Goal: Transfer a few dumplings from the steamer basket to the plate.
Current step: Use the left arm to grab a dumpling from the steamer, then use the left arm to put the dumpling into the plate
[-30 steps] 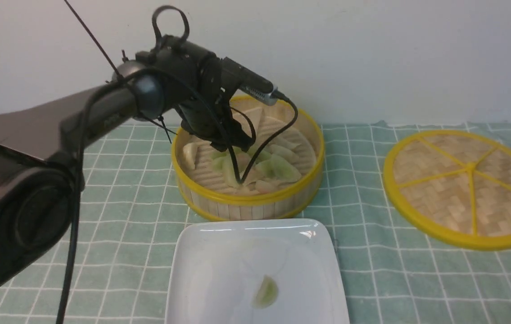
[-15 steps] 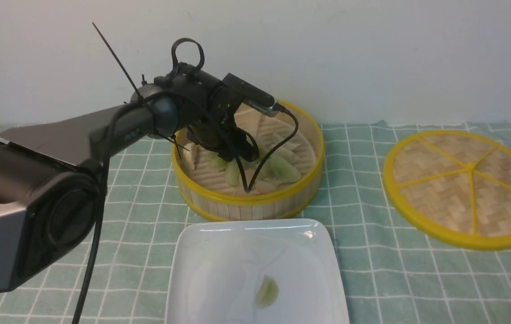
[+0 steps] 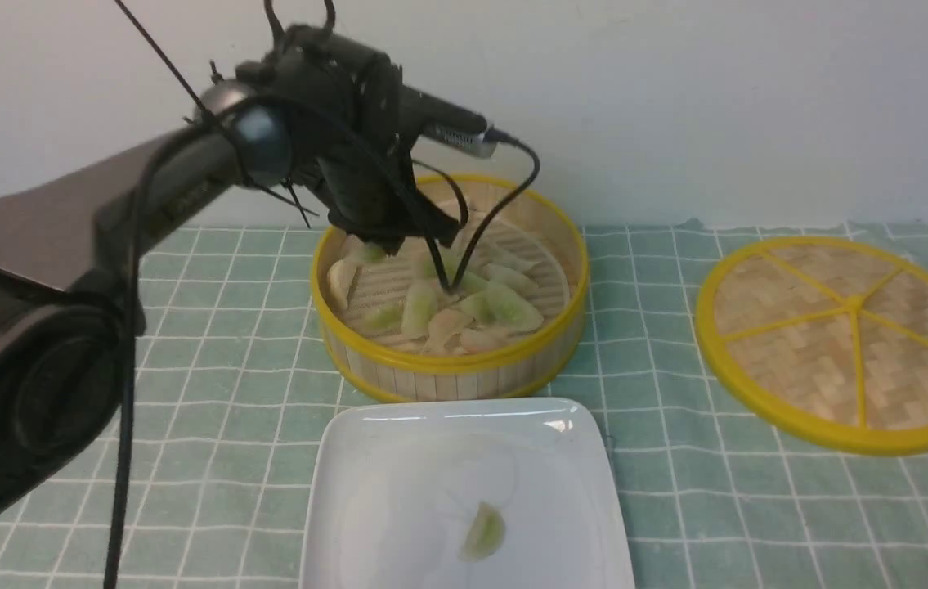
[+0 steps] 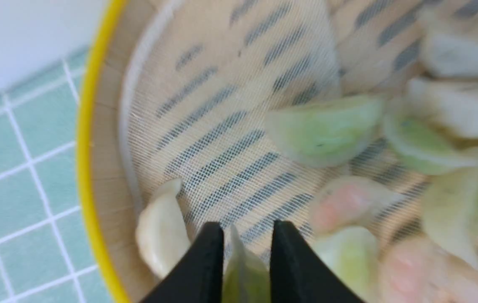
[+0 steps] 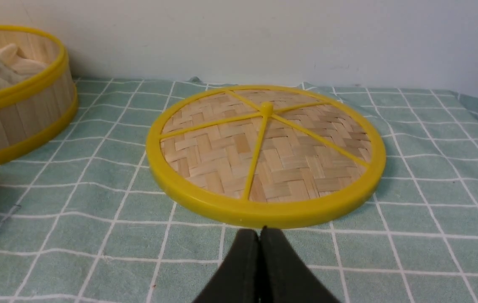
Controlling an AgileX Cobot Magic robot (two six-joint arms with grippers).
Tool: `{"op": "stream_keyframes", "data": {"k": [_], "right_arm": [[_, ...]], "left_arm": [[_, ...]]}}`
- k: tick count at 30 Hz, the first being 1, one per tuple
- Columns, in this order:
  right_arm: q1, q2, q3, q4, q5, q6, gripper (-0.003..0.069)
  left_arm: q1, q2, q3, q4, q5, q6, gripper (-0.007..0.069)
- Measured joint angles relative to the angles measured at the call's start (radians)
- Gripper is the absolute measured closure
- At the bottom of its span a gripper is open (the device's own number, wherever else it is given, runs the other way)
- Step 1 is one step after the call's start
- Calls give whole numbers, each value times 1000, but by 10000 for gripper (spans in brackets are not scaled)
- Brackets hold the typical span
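Note:
The steamer basket [image 3: 447, 364] stands at the middle back with several pale green, pinkish and cream dumplings [image 3: 504, 307] on its liner. My left gripper [image 3: 382, 244] hangs over the basket's left part, raised above the floor. In the left wrist view it [image 4: 247, 229] is shut on a pale green dumpling [image 4: 243, 277], pinched upright between the black fingers. The white square plate [image 3: 398, 458] lies in front of the basket with one green dumpling [image 3: 482, 532] on it. My right gripper [image 5: 260, 231] is shut and empty, low over the cloth; the front view does not show it.
The flat woven lid [image 3: 840, 327] with a yellow rim lies on the green checked cloth at the right, just ahead of my right gripper in its wrist view [image 5: 264, 155]. A white wall runs close behind the basket. The left arm's cable loops down into the basket.
My left gripper went down among the dumplings in the basket, then rose and moved a little left, now with a green dumpling between its fingers. The plate and lid have not moved.

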Motion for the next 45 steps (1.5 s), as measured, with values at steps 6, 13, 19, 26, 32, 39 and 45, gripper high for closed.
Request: {"op": "stream_keyframes", "data": {"k": [6,13,19,26,32,39,45], "right_arm": [[0,0,0,0,0,0,673],[0,0,0,0,0,0,673],[0,0,0,0,0,0,673],[0,0,0,0,0,0,673],[0,0,0,0,0,0,673],[0,0,0,0,0,0,673],[0,0,0,0,0,0,673]], "left_arm": [[-1,-105,-4,-180,173,97,504],[-38,-225,99,-405,227,204,504],[-182,-272,381,-420,220,216,504],[-228,-158,476,-400,88,218,500],[-228,-135,468,-399,75,219,309],[-228,-160,332,-369,201,147,270],[-234,-348,315,-350,214,115,561]]}}
